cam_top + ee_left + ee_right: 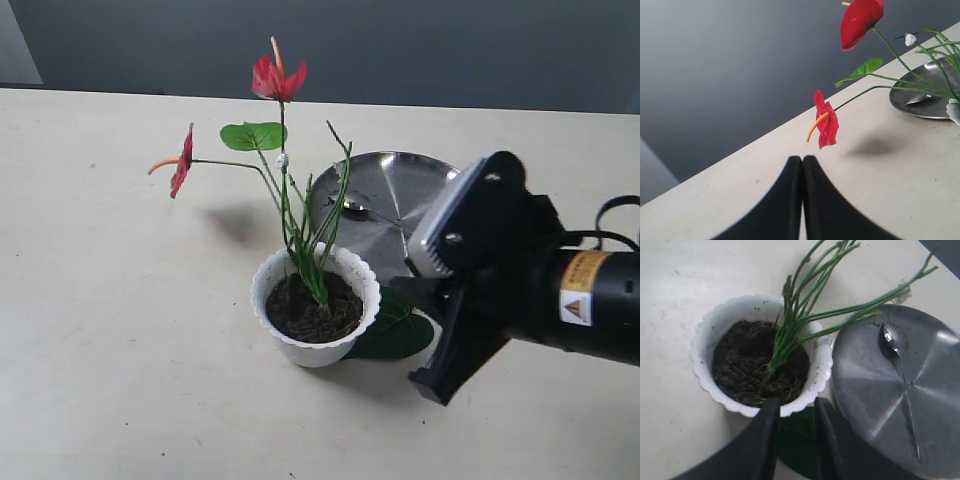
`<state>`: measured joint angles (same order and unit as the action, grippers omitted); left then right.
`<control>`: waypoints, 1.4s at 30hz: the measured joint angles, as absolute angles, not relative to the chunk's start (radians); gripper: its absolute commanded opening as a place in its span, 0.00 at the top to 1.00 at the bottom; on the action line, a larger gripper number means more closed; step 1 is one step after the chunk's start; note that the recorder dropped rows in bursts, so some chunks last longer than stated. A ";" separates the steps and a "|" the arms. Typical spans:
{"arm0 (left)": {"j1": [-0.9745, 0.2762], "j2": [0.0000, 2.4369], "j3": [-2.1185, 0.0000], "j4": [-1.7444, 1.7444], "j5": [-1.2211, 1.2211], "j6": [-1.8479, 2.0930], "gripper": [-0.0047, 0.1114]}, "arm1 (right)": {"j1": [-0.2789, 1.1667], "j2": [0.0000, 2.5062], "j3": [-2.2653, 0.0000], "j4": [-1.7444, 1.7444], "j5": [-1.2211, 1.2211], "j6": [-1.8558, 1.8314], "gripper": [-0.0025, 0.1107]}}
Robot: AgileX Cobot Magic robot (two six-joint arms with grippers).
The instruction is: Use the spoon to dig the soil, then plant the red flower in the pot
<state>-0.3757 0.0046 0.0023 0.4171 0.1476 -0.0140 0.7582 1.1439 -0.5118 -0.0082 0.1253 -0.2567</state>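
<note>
The planting step looks done: the artificial red flower sprig (283,160) with two glossy blooms and grass-like blades stands upright with its stems sunk in the dark crumbly soil (760,365) of the small white scalloped plastic pot (316,305). The right gripper (795,412) sits just short of the pot's near rim, its jaws parted a little and holding nothing. The small silver metal teaspoon (900,380) lies in the round steel plate (940,405), beside the pot and off to one side of those jaws. The left gripper (802,165) has its jaws clenched together and empty, with one bloom just beyond their tips. I judge only a clean retreat remains, clear of the leaves. The right arm carries a yellow warning label (582,287); its writing is too small to read.
</note>
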 measured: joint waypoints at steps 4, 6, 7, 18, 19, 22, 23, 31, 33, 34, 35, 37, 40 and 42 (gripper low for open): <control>-0.376 0.005 0.002 0.417 0.148 -0.014 0.95 | 0.758 0.919 -0.479 0.008 0.197 -0.135 0.77; -0.376 0.005 0.002 0.417 0.148 -0.014 0.95 | 0.758 0.836 -0.479 0.011 0.255 -0.046 0.76; -0.376 0.005 0.002 0.417 0.148 -0.014 0.95 | 0.758 0.796 -0.479 0.011 0.289 0.016 0.76; -0.376 0.005 0.002 0.417 0.148 -0.014 0.95 | 0.758 0.548 -0.479 -0.136 0.472 0.341 0.76; -0.376 0.005 0.002 0.417 0.148 -0.014 0.95 | 0.758 0.538 -0.479 -0.142 0.478 0.341 0.76; -0.376 0.005 0.002 0.417 0.148 -0.014 0.95 | 0.758 0.526 -0.479 -0.149 0.487 0.343 0.76; -0.376 0.005 0.002 0.417 0.148 -0.014 0.95 | 0.758 0.525 -0.479 -0.145 0.487 0.344 0.76; -0.376 0.005 0.002 0.417 0.148 -0.014 0.95 | 0.758 0.522 -0.479 -0.132 0.484 0.351 0.76; -0.376 0.005 0.002 0.417 0.148 -0.014 0.95 | 0.758 0.520 -0.479 -0.176 0.472 0.371 0.76; -0.376 0.005 0.002 0.417 0.148 -0.014 0.95 | 0.758 0.520 -0.479 -0.198 0.467 0.381 0.76; -0.376 0.005 0.002 0.417 0.148 -0.014 0.95 | 0.758 0.520 -0.479 -0.230 0.462 0.399 0.76; -0.376 0.005 0.002 0.417 0.148 -0.014 0.95 | 0.758 0.520 -0.479 -0.301 0.459 0.449 0.76; -0.376 0.005 0.002 0.417 0.148 -0.014 0.95 | 0.758 0.518 -0.477 -0.424 0.462 0.563 0.76; -0.376 0.005 0.002 0.417 0.148 -0.014 0.95 | 0.758 0.495 -0.458 -0.470 0.459 0.601 0.76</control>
